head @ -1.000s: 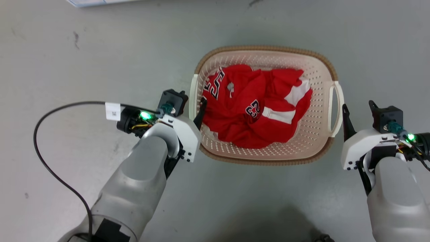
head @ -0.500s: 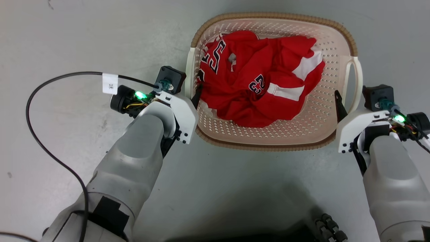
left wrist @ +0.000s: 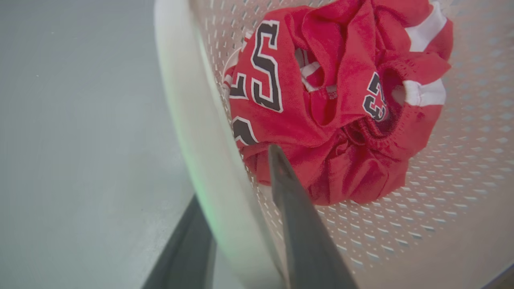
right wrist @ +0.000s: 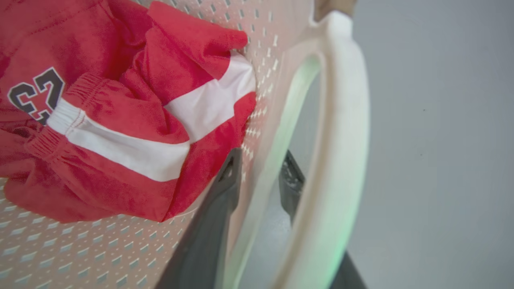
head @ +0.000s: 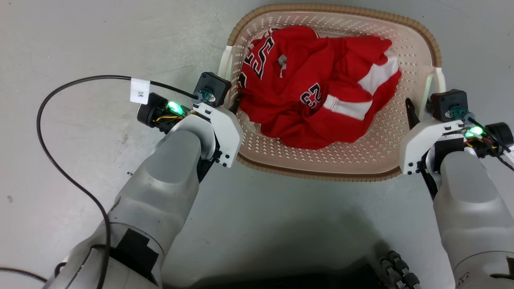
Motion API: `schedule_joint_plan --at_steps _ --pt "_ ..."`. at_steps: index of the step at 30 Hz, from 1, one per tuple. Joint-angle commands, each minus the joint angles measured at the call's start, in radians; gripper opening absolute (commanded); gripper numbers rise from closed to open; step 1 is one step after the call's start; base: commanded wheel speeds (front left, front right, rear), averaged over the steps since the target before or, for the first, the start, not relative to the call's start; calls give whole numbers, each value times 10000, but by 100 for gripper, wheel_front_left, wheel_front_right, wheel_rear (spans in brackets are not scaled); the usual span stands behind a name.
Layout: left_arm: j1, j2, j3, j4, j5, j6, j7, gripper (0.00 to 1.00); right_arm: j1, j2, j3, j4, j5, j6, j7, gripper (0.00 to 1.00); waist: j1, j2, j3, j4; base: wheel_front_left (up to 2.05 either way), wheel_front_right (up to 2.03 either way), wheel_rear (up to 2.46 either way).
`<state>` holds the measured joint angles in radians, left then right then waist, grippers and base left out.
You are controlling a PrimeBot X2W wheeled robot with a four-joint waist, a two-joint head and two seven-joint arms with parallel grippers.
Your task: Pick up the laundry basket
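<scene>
The laundry basket (head: 363,158), cream and perforated with a brown woven rim, holds crumpled red jerseys (head: 317,84) with black-and-white numbers. My left gripper (head: 232,105) straddles its left white handle (left wrist: 188,120): one dark finger (left wrist: 297,216) is inside the wall and the other outside, closing on it. At the opposite side, my right gripper (head: 417,108) is closing on the wall by the right handle (right wrist: 341,120). One of its fingers (right wrist: 217,208) is inside the basket and the other stands in the handle opening. In both wrist views the jaws are still closing on the plastic.
Grey floor (head: 80,36) lies all around the basket. A black cable (head: 44,132) with a white tag loops out to the left of my left arm. The dark base of the robot, with a ribbed wheel (head: 397,269), shows at the bottom edge.
The head view has shifted and the basket now looks larger and higher in it. My right gripper, apart from the basket a second ago, is now closing on its right side.
</scene>
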<state>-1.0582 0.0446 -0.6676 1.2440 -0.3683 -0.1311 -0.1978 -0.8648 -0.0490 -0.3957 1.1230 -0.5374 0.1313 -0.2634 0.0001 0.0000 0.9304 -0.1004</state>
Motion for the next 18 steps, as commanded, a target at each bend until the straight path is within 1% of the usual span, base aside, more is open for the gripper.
schedule_joint_plan --at_steps 1,3,9,15,17,18 --pt "-98 126 -47 98 -51 39 16 0 -131 -57 -43 45 -40 -16 -19 0 -1 0 -24 11 0 0 0" --pt "-92 185 -90 106 -85 14 5 0 -140 -91 -62 49 -85 -15 -21 0 -1 0 -46 16 0 0 0" --pt "90 96 -340 114 -343 -2 75 0 36 -114 -194 249 -301 -18 -21 0 -1 0 -388 64 0 0 0" --pt "392 100 -585 86 -735 -6 304 0 289 -108 -303 674 -652 -18 -21 0 -1 0 -1067 149 0 0 0" --pt "621 101 -687 62 -1009 -7 467 0 376 -116 -331 890 -816 -16 39 0 -1 0 -1510 222 0 0 0" --pt "621 101 -687 62 -1009 -7 467 0 376 -116 -331 890 -816 -16 39 0 -1 0 -1510 222 0 0 0"
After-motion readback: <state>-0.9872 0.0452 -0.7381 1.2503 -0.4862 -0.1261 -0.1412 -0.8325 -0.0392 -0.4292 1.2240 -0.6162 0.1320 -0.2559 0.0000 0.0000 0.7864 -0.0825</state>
